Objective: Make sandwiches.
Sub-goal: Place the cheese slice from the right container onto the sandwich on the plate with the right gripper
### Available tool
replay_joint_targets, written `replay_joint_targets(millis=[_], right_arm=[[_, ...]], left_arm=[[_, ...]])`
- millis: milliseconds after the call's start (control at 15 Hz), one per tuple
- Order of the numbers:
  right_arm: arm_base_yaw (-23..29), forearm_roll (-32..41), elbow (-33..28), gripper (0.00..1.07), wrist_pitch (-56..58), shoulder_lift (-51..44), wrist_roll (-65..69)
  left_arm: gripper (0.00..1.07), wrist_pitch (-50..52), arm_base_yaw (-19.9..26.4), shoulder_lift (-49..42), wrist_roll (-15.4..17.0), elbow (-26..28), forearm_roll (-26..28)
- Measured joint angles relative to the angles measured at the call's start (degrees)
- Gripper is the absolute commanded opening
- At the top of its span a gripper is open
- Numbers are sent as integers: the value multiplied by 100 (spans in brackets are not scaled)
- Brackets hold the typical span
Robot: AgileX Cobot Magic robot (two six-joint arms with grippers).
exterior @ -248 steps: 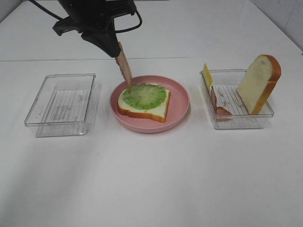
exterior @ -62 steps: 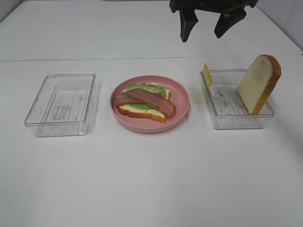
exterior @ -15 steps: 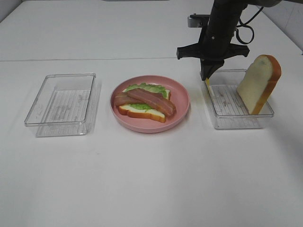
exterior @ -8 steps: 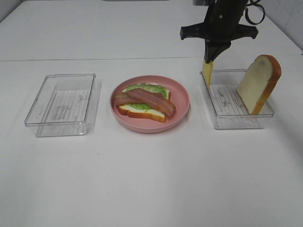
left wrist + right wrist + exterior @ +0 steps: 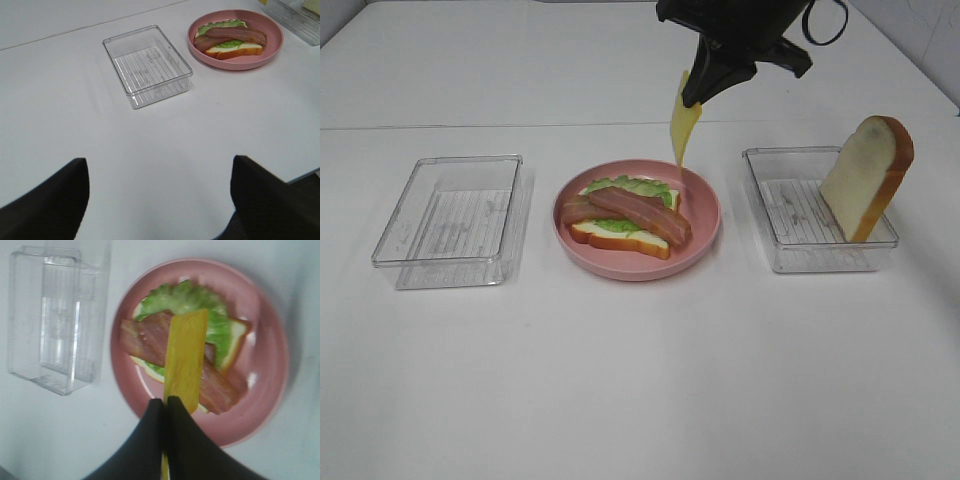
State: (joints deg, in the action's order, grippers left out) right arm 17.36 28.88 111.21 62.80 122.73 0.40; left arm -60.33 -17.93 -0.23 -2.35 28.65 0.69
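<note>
Right hand [image 5: 695, 97] pinched shut on thin yellow cheese slice [image 5: 682, 125], dangling edge-on over round pink plate [image 5: 705, 215], its 1 o'clock rim. Left hand wide open, empty. Risk: floppy slice lands folded or slides off reddish-brown bacon strips [image 5: 638, 210].

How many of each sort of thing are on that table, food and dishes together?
Bread slices: 2 (one upright in a tray, one on the plate)
Lettuce leaf: 1
Bacon strips: 2
Cheese slice: 1, held in the air
Pink plate: 1
Clear trays: 2
Total: 9

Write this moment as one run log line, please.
step: add cheese | right end effector: shut on cheese slice, above pink plate | top bread slice: in tray
</note>
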Motion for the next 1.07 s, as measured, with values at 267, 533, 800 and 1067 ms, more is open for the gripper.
replay_joint_targets(millis=[267, 533, 800, 1067], right_arm=[[189, 1054, -315, 0, -212, 361, -544], [630, 1719, -315, 0, -710, 756, -963], [625, 1192, -315, 0, -1077, 917, -728], [533, -115, -327, 2, -991, 917, 321]], left_arm=[[74, 0, 0, 0, 0, 0, 0], [74, 0, 0, 0, 0, 0, 0], [74, 0, 0, 0, 0, 0, 0], [74, 0, 0, 0, 0, 0, 0]])
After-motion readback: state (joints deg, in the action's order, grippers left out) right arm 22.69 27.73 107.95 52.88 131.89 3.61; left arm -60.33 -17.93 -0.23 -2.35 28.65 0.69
